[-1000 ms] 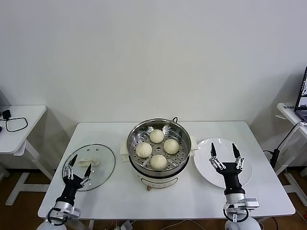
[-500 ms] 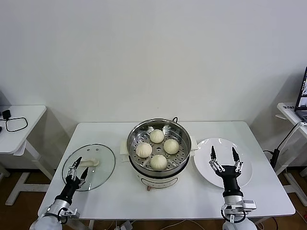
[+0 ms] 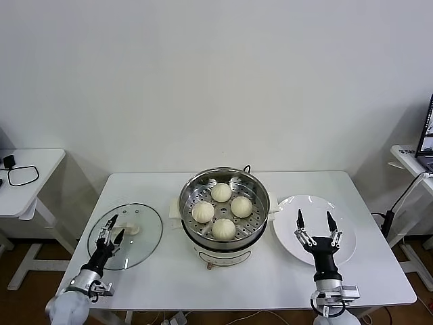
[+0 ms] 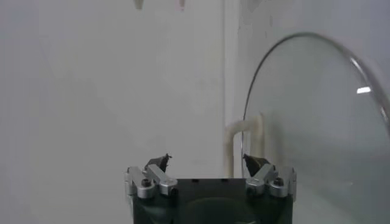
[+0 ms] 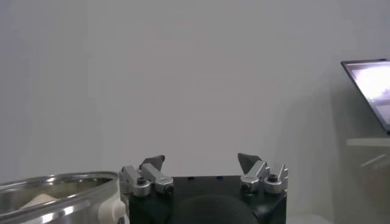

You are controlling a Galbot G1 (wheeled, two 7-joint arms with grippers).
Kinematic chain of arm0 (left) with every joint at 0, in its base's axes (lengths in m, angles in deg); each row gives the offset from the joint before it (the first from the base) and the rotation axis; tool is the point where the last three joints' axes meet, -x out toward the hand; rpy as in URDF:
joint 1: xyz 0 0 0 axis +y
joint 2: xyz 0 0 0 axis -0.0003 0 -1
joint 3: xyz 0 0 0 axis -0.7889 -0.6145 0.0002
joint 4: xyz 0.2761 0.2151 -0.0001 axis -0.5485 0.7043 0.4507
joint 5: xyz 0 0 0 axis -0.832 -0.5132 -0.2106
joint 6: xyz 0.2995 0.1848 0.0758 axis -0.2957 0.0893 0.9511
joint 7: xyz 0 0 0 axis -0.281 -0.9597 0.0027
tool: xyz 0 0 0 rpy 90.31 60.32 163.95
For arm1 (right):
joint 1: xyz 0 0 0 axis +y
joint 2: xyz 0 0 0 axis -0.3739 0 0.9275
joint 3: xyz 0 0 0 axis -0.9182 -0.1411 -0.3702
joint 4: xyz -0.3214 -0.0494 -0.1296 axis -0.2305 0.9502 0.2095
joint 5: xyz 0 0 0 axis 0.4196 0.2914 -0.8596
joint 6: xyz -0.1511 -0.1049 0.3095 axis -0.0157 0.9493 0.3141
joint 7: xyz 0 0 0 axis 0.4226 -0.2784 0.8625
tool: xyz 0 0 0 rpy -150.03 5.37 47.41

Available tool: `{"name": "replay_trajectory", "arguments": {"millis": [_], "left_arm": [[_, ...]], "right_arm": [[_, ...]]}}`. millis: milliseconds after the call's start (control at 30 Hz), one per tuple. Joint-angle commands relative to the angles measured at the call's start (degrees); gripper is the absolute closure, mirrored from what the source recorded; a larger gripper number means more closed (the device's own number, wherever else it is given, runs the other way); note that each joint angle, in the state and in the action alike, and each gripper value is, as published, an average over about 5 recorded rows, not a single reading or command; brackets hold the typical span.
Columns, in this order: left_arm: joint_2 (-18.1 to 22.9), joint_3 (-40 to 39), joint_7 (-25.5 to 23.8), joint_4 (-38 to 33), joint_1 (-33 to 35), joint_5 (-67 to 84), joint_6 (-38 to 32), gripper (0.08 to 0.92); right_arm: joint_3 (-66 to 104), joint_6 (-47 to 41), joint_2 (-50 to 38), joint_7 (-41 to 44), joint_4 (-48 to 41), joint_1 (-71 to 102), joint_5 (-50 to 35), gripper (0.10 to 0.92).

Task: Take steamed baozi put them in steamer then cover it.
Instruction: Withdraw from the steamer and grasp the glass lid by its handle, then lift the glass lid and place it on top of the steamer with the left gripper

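Several cream-white baozi [image 3: 224,229] lie on the perforated tray inside the shiny steel steamer [image 3: 191,191], which stands uncovered at the table's middle. Its rim [image 5: 55,185] also shows in the right wrist view. The round glass lid [image 3: 145,230] lies flat to the steamer's left, its white handle [image 3: 130,229] pointing up. My left gripper [image 3: 115,228] hovers open over the lid's near side, just short of the handle [image 4: 244,143]. Over the empty white plate [image 3: 304,203], right of the steamer, my right gripper [image 3: 314,218] stands open and holds nothing.
The white table [image 3: 162,277] carries only the lid, steamer and plate. A small side table [image 3: 27,169] with a black cable stands at the far left. A desk with a laptop [image 3: 427,135] stands at the far right, and a wall is behind.
Both arms have come down a little. The left gripper has turned slightly toward the lid's handle. The baozi, lid and plate have not moved.
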Motion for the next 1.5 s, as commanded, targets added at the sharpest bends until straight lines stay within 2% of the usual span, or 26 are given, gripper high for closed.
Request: {"name": "replay_trajectory", "arguments": {"millis": [33, 367, 600, 967, 1133, 1367, 1500], "left_arm": [[-0.4, -1.2, 0.8, 4.2, -4.4, -1.8, 1.2, 0.177], [-0.6, -2.2, 2.2, 7.8, -6.6, -1.7, 1.7, 0.194], [-0.7, -2.9, 2.9, 9.5, -6.6, -1.8, 1.4, 0.381], [-0.3, -3.2, 3.8, 7.9, -6.2, -2.4, 1.2, 0.692], [0.1, -1.4, 3.9, 1.1, -3.9, -2.4, 2.0, 0.805], [0.4, 2.7, 2.1, -15.2, 2.3, -0.7, 4.5, 0.811], [-1.3, 2.9, -3.9, -26.4, 7.6, 8.4, 11.3, 0.811]], "right_arm": [[0.0, 0.2, 0.2, 0.1, -0.5, 0.1, 0.3, 0.203], [-0.2, 0.7, 0.3, 0.5, -1.8, 0.1, 1.0, 0.203], [-0.6, 0.9, 0.5, 0.6, -2.7, -0.1, 1.4, 0.203], [-0.7, 1.1, 0.4, 0.5, -3.8, -0.6, 1.6, 0.203], [-0.7, 1.1, 0.5, 0.5, -3.9, -0.9, 1.6, 0.203], [-1.0, 1.1, 0.6, 0.5, -4.0, -1.2, 1.6, 0.203], [-1.1, 1.0, 0.5, 0.5, -3.5, -1.3, 1.6, 0.203]]}}
